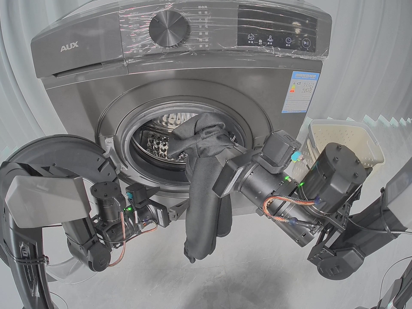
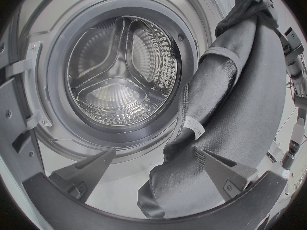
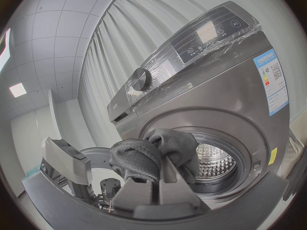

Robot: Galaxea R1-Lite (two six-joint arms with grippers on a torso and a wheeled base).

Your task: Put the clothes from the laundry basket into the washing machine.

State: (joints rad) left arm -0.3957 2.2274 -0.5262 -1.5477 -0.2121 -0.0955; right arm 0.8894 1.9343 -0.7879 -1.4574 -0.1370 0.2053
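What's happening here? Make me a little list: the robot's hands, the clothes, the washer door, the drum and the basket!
right hand: shut on the dark garment, at the washing machine opening
dark garment: mostly hanging down outside the opening
left hand: open, low beside the garment
door: swung open
drum: shiny, no clothes lying in it
laundry basket: right of the machine

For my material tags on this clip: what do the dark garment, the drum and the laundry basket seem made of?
The dark garment: knitted fabric, matte, fine mesh texture, limp folds. The drum: polished metal, likely stainless steel, perforated and reflective. The laundry basket: probably moulded plastic, cream, perforated wall.
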